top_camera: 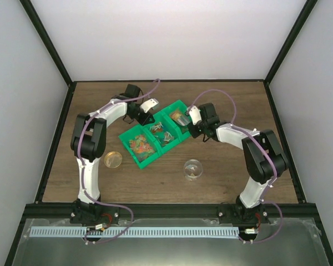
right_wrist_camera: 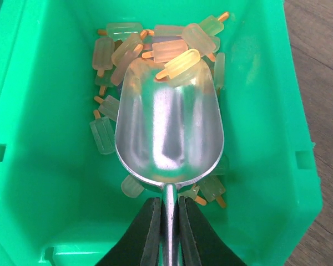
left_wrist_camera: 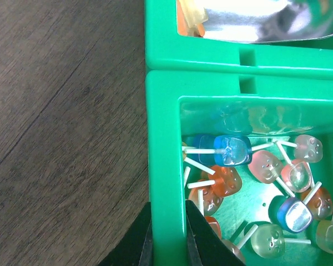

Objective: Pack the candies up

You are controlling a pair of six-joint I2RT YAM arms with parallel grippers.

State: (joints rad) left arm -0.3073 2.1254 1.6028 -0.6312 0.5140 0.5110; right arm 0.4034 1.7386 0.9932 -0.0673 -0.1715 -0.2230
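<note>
Overhead view of a wooden table (top_camera: 244, 100) with two robot arms. Nearest the arm bases stands a clear round cup (top_camera: 185, 168), well apart from a round yellowish disc (top_camera: 113, 159) to its left, probably its lid. The cup seems to hold only a few coloured bits, too small to identify. Beyond them sits a row of three open green plastic bins (top_camera: 150, 160), all holding candies (top_camera: 140, 145); the left bin's are mixed orange, yellow and green. Packing looks barely begun: little in the cup, plenty left in the bins.

Farther back, the left gripper (left_wrist_camera: 167, 227) is pinched narrowly on the middle bin's wall, apparently steadying it. The right gripper (right_wrist_camera: 167, 221) is clamped on the handle of a shiny metal scoop (right_wrist_camera: 169, 133) lowered into the right bin, its bowl almost bare, one yellow piece at its lip.

Only the wrist views show shapes: lollipop sweets (left_wrist_camera: 231, 151) on white sticks in the middle bin, ice-lolly sweets (right_wrist_camera: 177, 64) in the right. Only the overhead view shows the cup and disc
</note>
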